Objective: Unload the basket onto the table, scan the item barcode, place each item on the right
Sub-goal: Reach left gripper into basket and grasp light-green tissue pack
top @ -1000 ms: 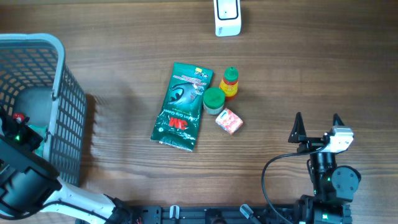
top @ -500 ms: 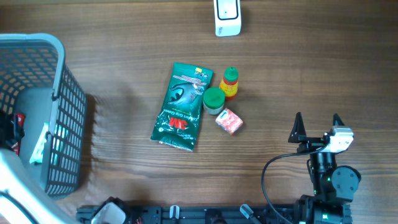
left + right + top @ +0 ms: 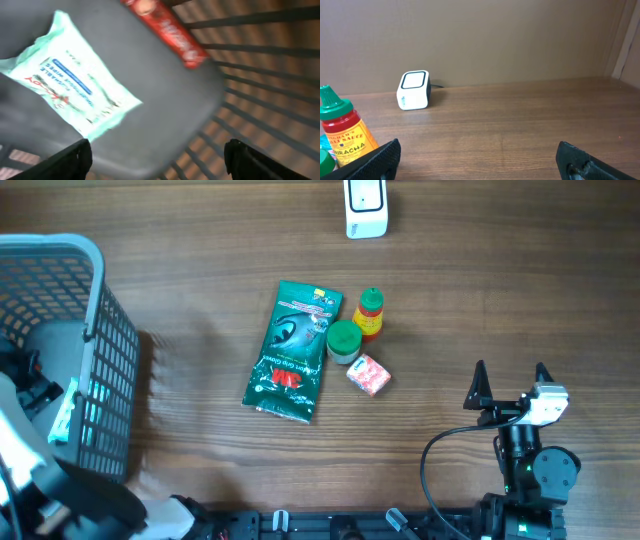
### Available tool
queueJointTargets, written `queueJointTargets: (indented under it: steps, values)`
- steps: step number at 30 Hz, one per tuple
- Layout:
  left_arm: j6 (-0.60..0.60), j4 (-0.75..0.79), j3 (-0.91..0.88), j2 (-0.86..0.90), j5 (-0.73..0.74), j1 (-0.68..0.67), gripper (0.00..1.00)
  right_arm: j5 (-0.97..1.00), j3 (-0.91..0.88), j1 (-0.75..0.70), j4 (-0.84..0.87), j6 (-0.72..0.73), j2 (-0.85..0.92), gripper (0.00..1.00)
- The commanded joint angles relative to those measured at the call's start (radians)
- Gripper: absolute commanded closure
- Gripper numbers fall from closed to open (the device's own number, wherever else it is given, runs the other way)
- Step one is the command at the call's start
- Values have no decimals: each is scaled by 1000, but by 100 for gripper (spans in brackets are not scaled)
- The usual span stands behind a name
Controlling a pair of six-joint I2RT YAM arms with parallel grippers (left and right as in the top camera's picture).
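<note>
Overhead view: the left hand (image 3: 30, 385) is reaching into the grey basket (image 3: 95, 300), and its jaw position is not showing clearly from here. A white wipes pack (image 3: 65, 415) is lying on the basket floor just beside that hand. The right hand (image 3: 510, 385) is hovering over the bare tabletop (image 3: 520, 270) with its fingers spread wide and gripping nothing. Ahead of the right hand and to its left, a green pouch (image 3: 293, 350), a green-capped jar (image 3: 343, 340), a sriracha bottle (image 3: 369, 313) and a small red-and-white packet (image 3: 368, 374) are sitting close together. The barcode scanner (image 3: 366, 208) is standing well ahead of that group, far from both hands.

Left wrist view: the left hand (image 3: 157, 155) is hanging inside the basket with its fingertips (image 3: 70, 160) set wide apart and nothing between them. The wipes pack (image 3: 70, 85) is lying flat on the basket floor ahead of the hand, toward its left finger. A red packet (image 3: 167, 30) is lying farther ahead, against the barred wall.

Right wrist view: the right hand (image 3: 480, 160) is standing fully spread and carrying nothing. The barcode scanner (image 3: 413, 90) is standing well ahead and to the left, on the tabletop. The sriracha bottle (image 3: 342, 130) is standing upright near the left fingertip.
</note>
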Motion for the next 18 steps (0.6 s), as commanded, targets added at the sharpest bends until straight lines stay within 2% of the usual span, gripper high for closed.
queueJointTargets:
  steps: [1, 6, 7, 9, 10, 11, 12, 14, 18]
  values:
    - [-6, -24, 0, 120, -14, -3, 14, 5, -1, -3, 3, -6, -6, 0]
    - [-10, -18, 0, 266, -15, -3, 15, 5, -1, -3, 3, -6, -6, 0]
    - [-10, -18, 0, 290, -18, -3, 16, 5, -1, -3, 3, -6, -6, 0]
    - [-10, -16, 0, 343, -18, -3, 27, 5, -1, -3, 3, -6, -6, 0]
    - [-10, -16, 0, 366, -18, -3, 28, 5, -1, -3, 3, -6, -6, 0]
    - [-9, -20, 0, 392, -17, -4, 36, 5, -1, -3, 3, -6, -6, 0]
    - [-3, -29, 0, 406, -17, -4, 52, 5, -1, -3, 3, -6, -6, 0]
    - [59, -55, 0, 405, -17, -3, 96, 5, -1, -3, 3, -6, -6, 0]
    - [77, -53, 3, 341, -17, -3, 96, 5, -1, -3, 3, -7, -5, 0]
